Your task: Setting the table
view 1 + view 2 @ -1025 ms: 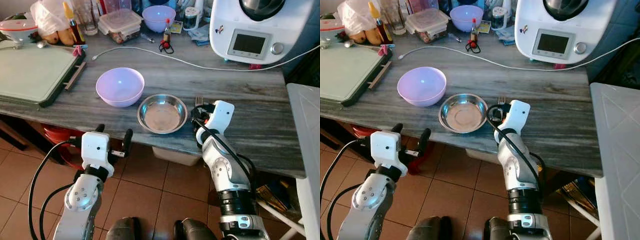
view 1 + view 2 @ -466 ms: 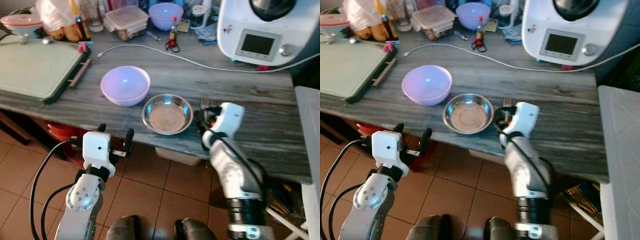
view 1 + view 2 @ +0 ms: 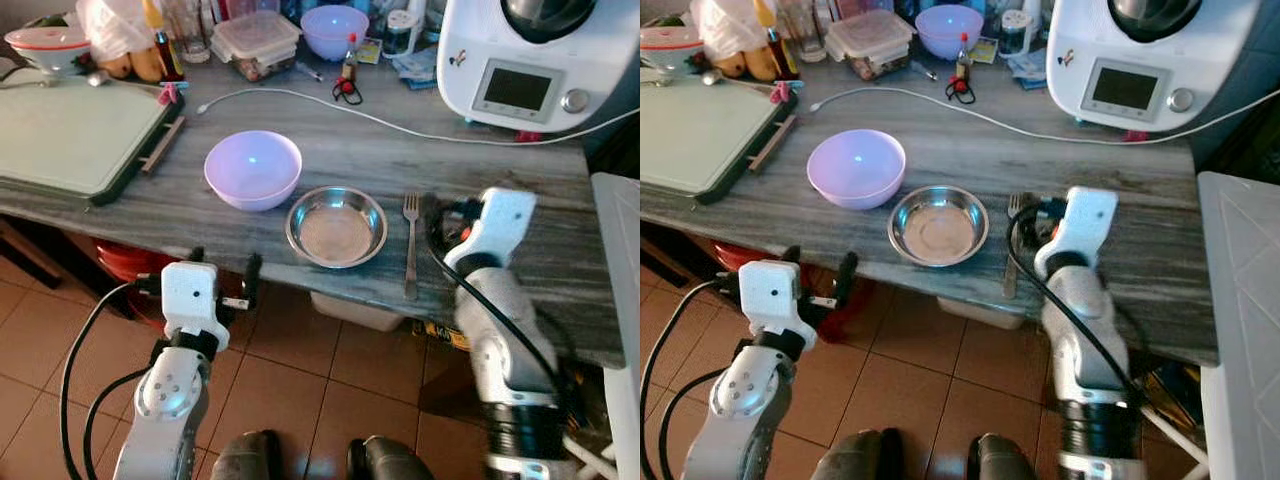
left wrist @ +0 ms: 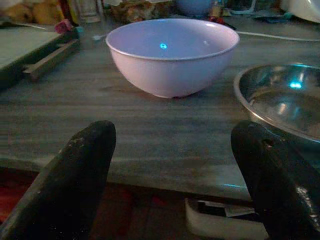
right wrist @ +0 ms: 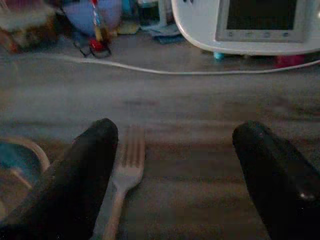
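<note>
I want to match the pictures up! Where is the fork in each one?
Left eye view: the fork lies on the counter, just right of the steel bowl.
Right eye view: same spot, partly behind the right arm's cable.
Left wrist view: not there.
Right wrist view: its tines beside one black finger.
Shared landmark: the steel bowl.

A grey, wood-grained pattern is shown by the countertop (image 3: 520, 190). A pale lilac colour is seen on the bowl (image 3: 252, 169), bare silver on the steel dish (image 3: 336, 226) and the fork (image 3: 410, 244). The cable (image 3: 330, 103) and kitchen machine (image 3: 530, 60) are coloured white, the floor tiles (image 3: 310, 400) terracotta.
</note>
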### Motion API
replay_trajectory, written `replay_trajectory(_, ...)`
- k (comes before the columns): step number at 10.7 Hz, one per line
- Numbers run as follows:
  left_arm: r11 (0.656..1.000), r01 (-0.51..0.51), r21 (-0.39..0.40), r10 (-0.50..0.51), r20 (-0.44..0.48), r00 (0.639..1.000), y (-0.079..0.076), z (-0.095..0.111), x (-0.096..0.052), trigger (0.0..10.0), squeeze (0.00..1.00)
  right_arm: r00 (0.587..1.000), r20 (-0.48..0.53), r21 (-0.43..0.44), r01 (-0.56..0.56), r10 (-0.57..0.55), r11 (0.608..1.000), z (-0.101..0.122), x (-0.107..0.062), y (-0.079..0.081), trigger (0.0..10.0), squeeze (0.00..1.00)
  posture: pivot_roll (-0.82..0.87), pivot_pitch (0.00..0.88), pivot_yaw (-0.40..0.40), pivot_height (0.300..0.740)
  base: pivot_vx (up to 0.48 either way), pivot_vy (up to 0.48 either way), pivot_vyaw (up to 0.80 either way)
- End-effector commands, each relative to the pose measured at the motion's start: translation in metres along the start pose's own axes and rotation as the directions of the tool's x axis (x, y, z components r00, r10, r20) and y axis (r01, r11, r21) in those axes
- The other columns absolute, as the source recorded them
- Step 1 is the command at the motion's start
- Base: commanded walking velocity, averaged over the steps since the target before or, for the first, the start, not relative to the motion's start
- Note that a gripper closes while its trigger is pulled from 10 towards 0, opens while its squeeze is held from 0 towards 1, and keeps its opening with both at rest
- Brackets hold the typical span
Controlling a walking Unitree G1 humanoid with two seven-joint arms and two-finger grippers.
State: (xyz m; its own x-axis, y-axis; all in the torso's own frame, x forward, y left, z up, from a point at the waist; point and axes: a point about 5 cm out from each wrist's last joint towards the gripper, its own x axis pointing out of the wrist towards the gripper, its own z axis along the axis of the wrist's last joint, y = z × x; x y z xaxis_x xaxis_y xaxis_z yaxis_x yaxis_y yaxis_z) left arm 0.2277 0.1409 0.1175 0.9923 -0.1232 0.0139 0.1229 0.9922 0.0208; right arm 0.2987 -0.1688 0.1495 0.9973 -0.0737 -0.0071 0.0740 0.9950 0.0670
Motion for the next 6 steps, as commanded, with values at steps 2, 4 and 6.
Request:
replay_trajectory(2, 1.0, -0.01, 0.002, 0.01, -0.018, 1.0, 0.001, -0.003, 0.0, 10.0, 0.0, 0.995, -0.066, -0.061, 0.064, -0.068, 0.996, -0.016, -0.01, -0.017, 10.0, 1.0, 0.0, 0.115, 0.015, 0.74, 0.0, 0.0, 0.0)
replay_trajectory(4, 1.0, -0.007, 0.001, 0.007, -0.022, 1.0, 0.002, -0.004, 0.0, 10.0, 0.0, 0.983, -0.162, -0.094, 0.075, -0.089, 0.993, -0.032, -0.017, -0.025, 10.0, 1.0, 0.0, 0.119, 0.015, 0.74, 0.0, 0.0, 0.0)
replay_trajectory(6, 1.0, -0.004, 0.0, 0.004, -0.023, 1.0, 0.001, -0.004, 0.001, 10.0, 0.0, 0.971, -0.233, -0.149, 0.023, -0.058, 0.989, -0.044, -0.019, -0.02, 10.0, 0.68, 0.0, 0.122, 0.013, 0.74, 0.0, 0.0, 0.0)
